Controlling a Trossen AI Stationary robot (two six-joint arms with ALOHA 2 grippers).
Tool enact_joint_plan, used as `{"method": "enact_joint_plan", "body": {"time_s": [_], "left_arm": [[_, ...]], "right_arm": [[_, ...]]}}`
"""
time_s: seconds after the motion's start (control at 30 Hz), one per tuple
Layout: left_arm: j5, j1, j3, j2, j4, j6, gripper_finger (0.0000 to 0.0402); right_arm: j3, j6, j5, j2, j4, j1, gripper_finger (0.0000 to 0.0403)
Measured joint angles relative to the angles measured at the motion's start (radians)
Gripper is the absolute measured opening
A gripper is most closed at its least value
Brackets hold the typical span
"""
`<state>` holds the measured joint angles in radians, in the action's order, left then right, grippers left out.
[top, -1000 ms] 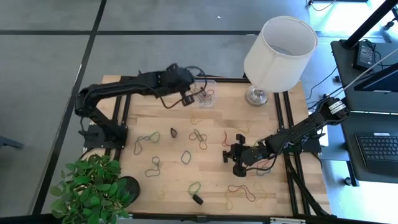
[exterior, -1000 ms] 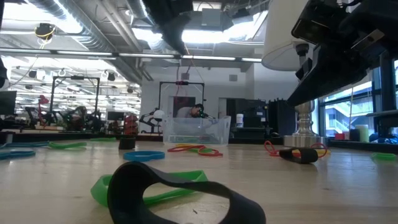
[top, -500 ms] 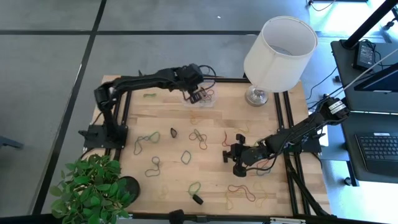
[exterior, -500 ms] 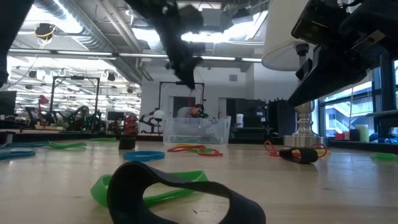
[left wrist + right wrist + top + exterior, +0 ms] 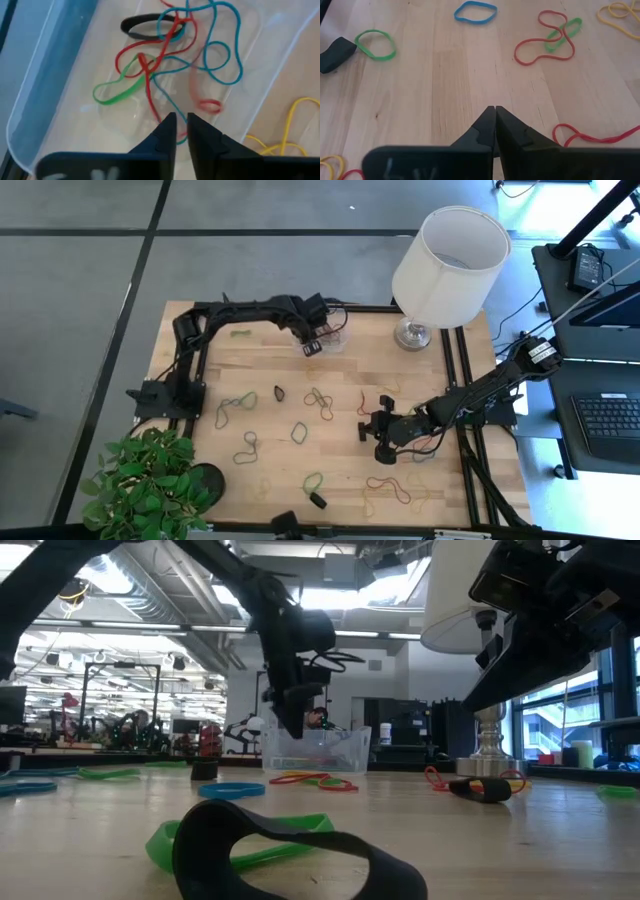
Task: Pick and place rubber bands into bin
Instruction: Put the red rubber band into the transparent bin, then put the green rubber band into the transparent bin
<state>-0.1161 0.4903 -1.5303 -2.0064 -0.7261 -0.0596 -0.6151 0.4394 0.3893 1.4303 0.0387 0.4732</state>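
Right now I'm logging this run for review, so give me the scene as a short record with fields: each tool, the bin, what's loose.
left tool: over the bin, fingers slightly apart, holding nothing
right tool: shut, empty, low over the table
bin: clear, at the table's far edge beside the lamp
bin contents: rubber bands in red, blue, green, black
loose bands: many scattered across the table
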Motion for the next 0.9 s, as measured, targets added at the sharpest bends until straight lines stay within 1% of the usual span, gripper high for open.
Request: {"method": "enact_joint_plan", "body": {"time_s": [0.17, 0.23, 0.33, 0.43, 0.5, 0.63, 0.8, 0.87, 0.9], "left_arm": [[0.004, 0.009, 0.000, 0.010, -0.005, 0.013, 0.0100], [0.002, 0.009, 0.000, 0.020, 0.002, -0.006, 0.0117], [-0.001, 0.004, 0.000, 0.033, -0.002, -0.031, 0.0132], [0.007, -0.015, 0.000, 0.060, -0.007, -0.011, 0.0135], [0.029, -0.041, 0.000, 0.083, -0.006, 0.022, 0.0130], [0.026, -0.129, 0.000, 0.124, -0.030, 0.028, 0.0104], [0.048, -0.267, 0.027, 0.171, -0.028, 0.007, 0.0046], [0.042, -0.317, 0.056, 0.195, -0.024, 0.005, 0.0017], [0.029, -0.341, 0.075, 0.207, -0.017, 0.011, 0.0009]], "right_arm": [[0.000, 0.000, 0.000, 0.000, 0.000, 0.000, 0.0017], [0.000, 0.000, 0.000, 0.000, 0.000, 0.000, 0.0016], [0.000, 0.000, 0.000, 0.000, 0.000, 0.000, 0.0016], [0.000, 0.000, 0.000, 0.000, 0.000, 0.000, 0.0016], [0.000, 0.001, 0.000, 0.000, -0.004, 0.000, 0.0016], [0.000, 0.027, 0.000, 0.000, -0.018, 0.000, 0.0016], [0.000, 0.054, -0.001, 0.000, -0.031, 0.004, 0.0016], [0.000, 0.056, -0.001, 0.000, -0.035, 0.003, 0.0016], [0.000, 0.064, -0.001, 0.000, -0.035, 0.004, 0.0016]]}}
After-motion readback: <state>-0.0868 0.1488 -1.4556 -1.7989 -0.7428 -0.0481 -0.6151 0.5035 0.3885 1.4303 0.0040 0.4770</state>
